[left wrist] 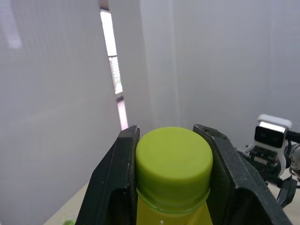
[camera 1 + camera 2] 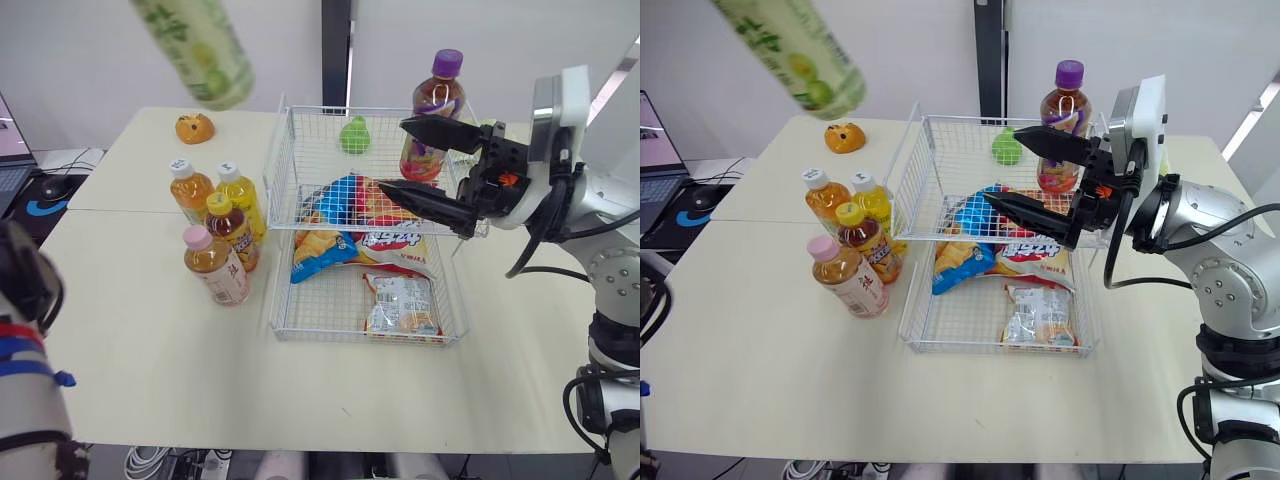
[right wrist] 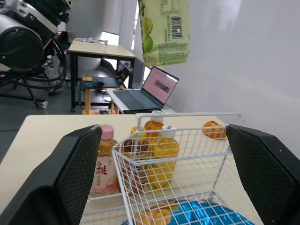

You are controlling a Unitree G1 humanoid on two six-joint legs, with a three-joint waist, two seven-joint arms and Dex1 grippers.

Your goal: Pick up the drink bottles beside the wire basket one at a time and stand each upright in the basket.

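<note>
**Green bottle held high, left of the basket**

The left end effector (image 1: 168,136) is clamped on the green bottle (image 2: 198,48). Its two black fingers (image 1: 115,187) press either side of the lime cap (image 1: 173,159). The bottle hangs tilted, well above the desk (image 2: 150,340), over the far left area and to the left of the wire basket (image 2: 283,165).

The right end effector (image 2: 392,155) is spread wide and holds nothing. It hovers over the far right part of the basket, with its upper finger crossing in front of a purple-capped bottle (image 2: 436,105) that stands upright in the basket's far right corner.

Four bottles stand upright on the desk just beside the basket's left wall: two white-capped (image 2: 190,190) (image 2: 242,195), one yellow-capped (image 2: 232,230) and one pink-capped (image 2: 215,265). Snack bags (image 2: 350,215) lie in the basket.
</note>
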